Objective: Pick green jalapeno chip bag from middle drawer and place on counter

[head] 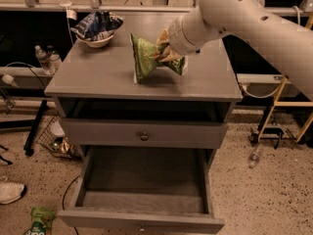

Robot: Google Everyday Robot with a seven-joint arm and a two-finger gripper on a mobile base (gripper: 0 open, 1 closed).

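The green jalapeno chip bag (143,58) is crumpled and tilted over the middle of the counter (93,75). Its lower left corner is at or just above the grey top; I cannot tell whether it touches. My gripper (167,52) comes in from the right on the big white arm and is opening at the bag's right end. The middle drawer (98,180) is pulled out below, and its grey floor is bare.
A white bowl (98,39) of blue snack bags stands at the counter's back left. A closed drawer front with a round knob (143,136) sits above the open drawer. A small green pouch (39,222), a shoe (10,191) and a wire basket (53,142) lie on the floor at left.
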